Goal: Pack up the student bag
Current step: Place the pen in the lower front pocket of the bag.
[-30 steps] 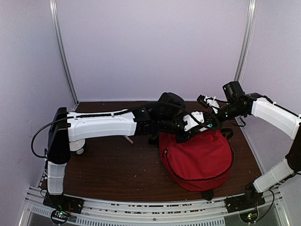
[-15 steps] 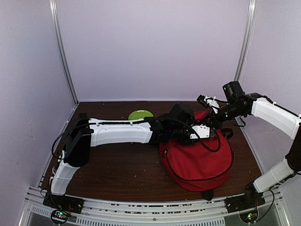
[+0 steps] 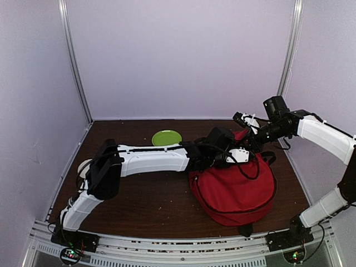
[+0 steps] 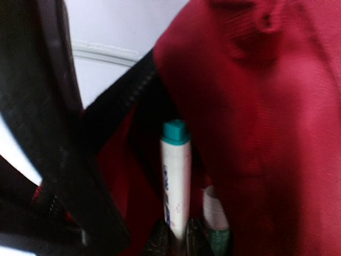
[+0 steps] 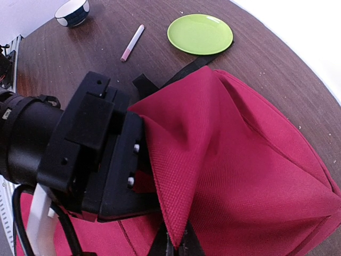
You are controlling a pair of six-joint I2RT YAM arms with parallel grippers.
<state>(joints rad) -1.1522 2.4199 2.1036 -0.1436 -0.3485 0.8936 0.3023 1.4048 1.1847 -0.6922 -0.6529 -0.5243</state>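
Note:
The red student bag [image 3: 233, 189] lies on the right of the table. My right gripper [image 3: 243, 128] is shut on the bag's upper fabric edge [image 5: 181, 213] and holds the flap up; its fingertips [image 5: 176, 246] pinch the fold. My left gripper [image 3: 242, 156] reaches into the opening under that flap. In the left wrist view it [image 4: 178, 242] is shut on a white marker with a teal cap [image 4: 176, 176], surrounded by the bag's red fabric [image 4: 256, 106]. A second white-and-teal item [image 4: 216, 213] sits right beside the marker inside the bag.
A green plate [image 3: 166, 137] lies at the back centre, also in the right wrist view [image 5: 200, 33]. A pink pen [image 5: 132, 42] and a small dark-rimmed bowl [image 5: 72, 12] lie to the left of it. A black strap [image 4: 58, 133] hangs left of the marker.
My left arm has moved down and pushed its gripper with the marker into the bag's opening, uncovering the green plate. The right gripper has held the flap still.

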